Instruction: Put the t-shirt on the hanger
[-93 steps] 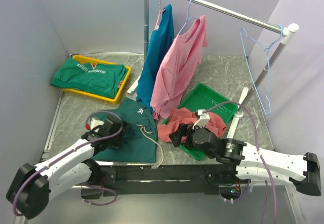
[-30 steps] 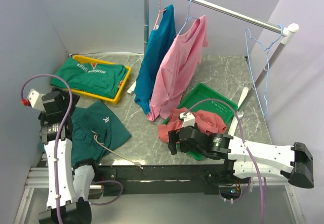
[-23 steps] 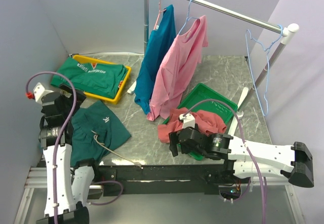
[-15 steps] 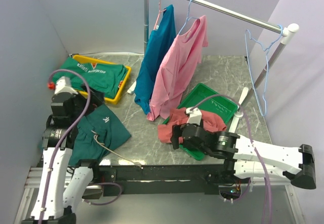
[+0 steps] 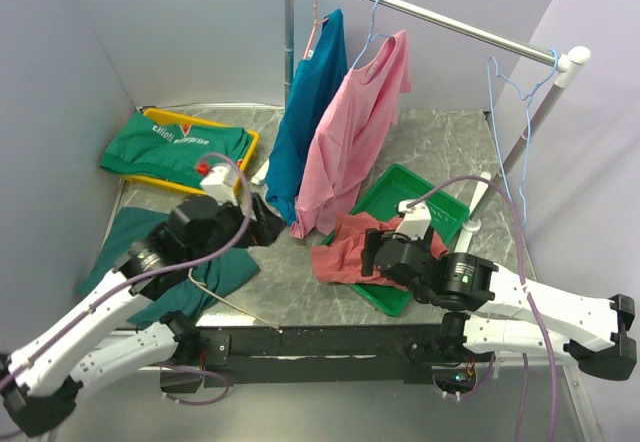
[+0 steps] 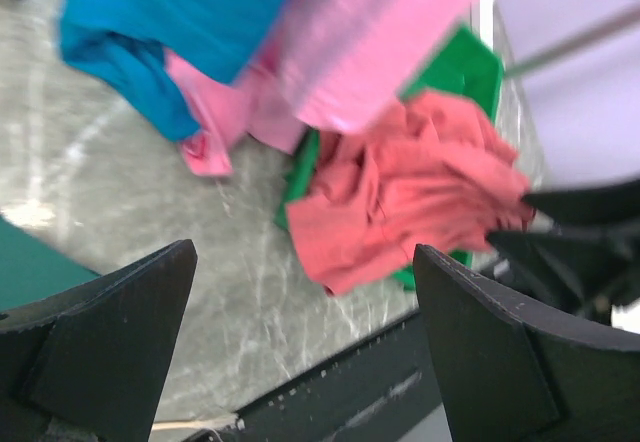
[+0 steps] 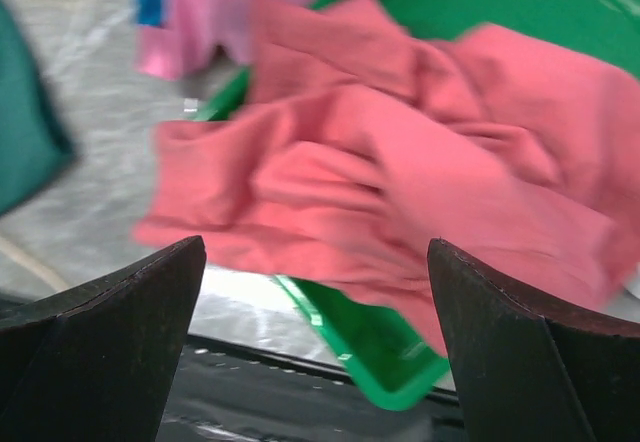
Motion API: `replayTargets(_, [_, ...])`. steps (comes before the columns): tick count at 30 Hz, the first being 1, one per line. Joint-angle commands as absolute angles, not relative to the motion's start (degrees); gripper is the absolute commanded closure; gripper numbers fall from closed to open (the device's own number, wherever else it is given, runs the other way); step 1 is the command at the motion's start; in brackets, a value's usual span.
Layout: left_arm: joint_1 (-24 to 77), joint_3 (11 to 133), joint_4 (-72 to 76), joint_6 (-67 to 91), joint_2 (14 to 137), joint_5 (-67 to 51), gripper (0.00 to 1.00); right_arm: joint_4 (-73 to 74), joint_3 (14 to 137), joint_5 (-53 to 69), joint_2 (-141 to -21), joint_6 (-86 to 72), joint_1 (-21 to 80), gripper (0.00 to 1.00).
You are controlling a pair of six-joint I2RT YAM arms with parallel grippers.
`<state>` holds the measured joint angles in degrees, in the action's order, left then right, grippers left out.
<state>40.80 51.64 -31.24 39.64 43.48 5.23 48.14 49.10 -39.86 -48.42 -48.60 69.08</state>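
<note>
Salmon-red t-shirt (image 5: 345, 252) crumpled across the green tray's (image 5: 432, 198) near rim onto the table (image 5: 440, 137), with right tool (image 7: 316, 245) and left tool (image 6: 305, 252) both spread wide and empty, apparently poised to lift it toward the rail-hung light-blue hanger (image 5: 496, 112).

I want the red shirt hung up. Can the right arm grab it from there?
Probably yes. The right gripper is open and close in front of the red shirt, which lies crumpled half out of the green tray, with nothing between them.
</note>
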Motion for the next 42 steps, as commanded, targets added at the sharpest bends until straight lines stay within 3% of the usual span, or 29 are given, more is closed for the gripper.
replayTargets(1, [49.38, 51.85, -27.86, 41.31, 46.05, 13.09, 0.04, 54.06, 46.76, -42.54, -46.32, -52.73, 66.01, 0.00])
replayTargets(14, [57.66, 52.21, -26.37, 42.19, 50.71, 15.20, 0.04, 50.64, 43.07, -40.61, -52.29, -52.92, 61.09, 0.02])
replayTargets(16, [57.74, 52.29, -26.54, 42.10, 50.80, 15.73, 0.04, 46.87, 42.45, -38.77, -52.12, -51.42, 61.00, 0.12])
replayTargets(19, [57.74, 52.21, -26.63, 42.45, 50.45, 15.91, 0.04, 44.65, 42.97, -36.39, -51.86, -49.40, 61.00, 0.46])
replayTargets(20, [57.74, 52.21, -26.54, 42.54, 50.19, 16.08, 0.03, 44.65, 44.28, -36.21, -51.77, -49.13, 61.00, 0.67])
replayTargets(23, [57.74, 52.56, -26.45, 42.80, 49.75, 16.35, 0.04, 45.44, 48.58, -36.21, -51.07, -47.64, 60.91, 0.95])
replayTargets(25, [57.74, 53.26, -26.46, 42.72, 49.83, 16.26, 0.04, 45.00, 50.97, -35.95, -50.19, -45.63, 61.00, 0.99])
replayTargets(31, [57.74, 54.75, -25.66, 42.01, 50.01, 14.76, 0.04, 39.83, 60.11, -31.30, -49.30, -39.30, 60.91, 1.00])
replayTargets(37, [57.74, 57.12, -26.98, 40.96, 48.96, 14.77, 0.03, 32.10, 67.49, -23.13, -55.71, -35.60, 61.08, 1.00])
replayTargets(39, [57.74, 57.48, -27.77, 40.87, 48.52, 15.38, 0.04, 30.16, 68.90, -21.71, -57.47, -34.81, 61.08, 0.88])
replayTargets(40, [57.74, 57.65, -28.03, 40.78, 48.08, 15.73, 0.04, 29.19, 68.91, -21.71, -59.74, -34.11, 61.08, 0.79])
replayTargets(41, [57.74, 57.66, -28.65, 40.69, 48.08, 15.99, 0.04, 29.35, 68.82, -21.71, -60.98, -34.01, 61.08, 0.62])
replayTargets(42, [57.74, 57.66, -29.09, 40.61, 48.08, 16.08, 0.03, 30.14, 68.82, -21.80, -61.95, -34.19, 61.08, 0.56])
